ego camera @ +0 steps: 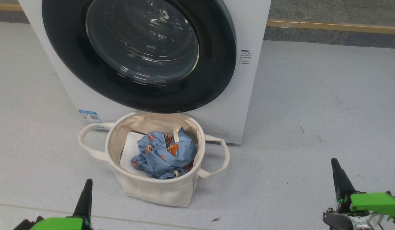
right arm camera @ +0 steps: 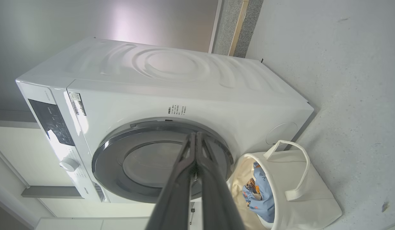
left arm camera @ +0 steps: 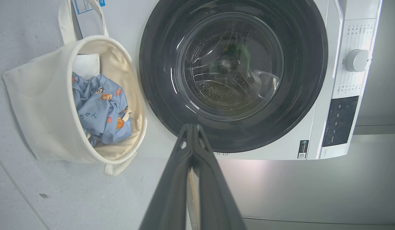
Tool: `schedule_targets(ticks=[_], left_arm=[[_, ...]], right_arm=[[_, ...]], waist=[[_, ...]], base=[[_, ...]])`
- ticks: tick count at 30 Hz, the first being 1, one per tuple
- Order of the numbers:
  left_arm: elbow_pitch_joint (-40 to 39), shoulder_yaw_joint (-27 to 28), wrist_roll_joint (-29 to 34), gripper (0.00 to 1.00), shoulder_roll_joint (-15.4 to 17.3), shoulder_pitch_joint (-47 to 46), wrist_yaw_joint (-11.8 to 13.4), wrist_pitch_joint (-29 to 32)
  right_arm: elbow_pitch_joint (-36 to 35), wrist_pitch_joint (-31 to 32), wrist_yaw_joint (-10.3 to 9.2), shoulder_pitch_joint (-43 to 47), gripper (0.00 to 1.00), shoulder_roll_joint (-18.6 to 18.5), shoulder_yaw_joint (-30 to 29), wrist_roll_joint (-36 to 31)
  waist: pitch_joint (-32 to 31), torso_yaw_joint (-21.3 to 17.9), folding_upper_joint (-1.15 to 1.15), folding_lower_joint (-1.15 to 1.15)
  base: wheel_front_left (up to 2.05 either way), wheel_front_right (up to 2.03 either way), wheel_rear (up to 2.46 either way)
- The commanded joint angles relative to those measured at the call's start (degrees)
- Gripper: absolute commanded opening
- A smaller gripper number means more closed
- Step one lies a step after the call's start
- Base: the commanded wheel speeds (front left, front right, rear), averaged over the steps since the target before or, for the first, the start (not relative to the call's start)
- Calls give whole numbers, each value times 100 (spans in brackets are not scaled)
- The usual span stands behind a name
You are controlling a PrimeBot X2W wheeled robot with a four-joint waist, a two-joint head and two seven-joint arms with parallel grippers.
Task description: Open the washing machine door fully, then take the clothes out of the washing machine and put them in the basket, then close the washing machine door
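Both left gripper [ego camera: 88, 183] and right gripper [ego camera: 335, 163] are hanging pressed together, empty. Clothes [ego camera: 164, 155] are looking limp and light, pinchable at any fold.

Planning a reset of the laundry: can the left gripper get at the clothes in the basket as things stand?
Probably yes. The clothes lie uncovered in the open-topped basket, with nothing standing between it and the left gripper; its jaws are shut and must open first.

pale grey speckled floor [ego camera: 312, 105]: washing machine [ego camera: 245, 95] standing; basket [ego camera: 152, 188] just before it; small dark specks.
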Motion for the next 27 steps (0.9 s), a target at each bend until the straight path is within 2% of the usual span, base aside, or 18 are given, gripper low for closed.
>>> schedule_targets(ticks=[1,13,27], left_arm=[[-241,230,-137,0,3,-219,-37,56],[-383,362,-739,0,-148,-211,-41,249],[-383,362,-740,0,-148,-211,-41,248]], right_arm=[[-256,88,0,-98,0,-8,67,181],[-364,286,0,-69,0,12,10,921],[-364,286,0,-69,0,12,11,921]], waist=[[4,10,0,0],[38,89,0,0],[38,89,0,0]], base=[[0,0,0],[0,0,0],[0,0,0]])
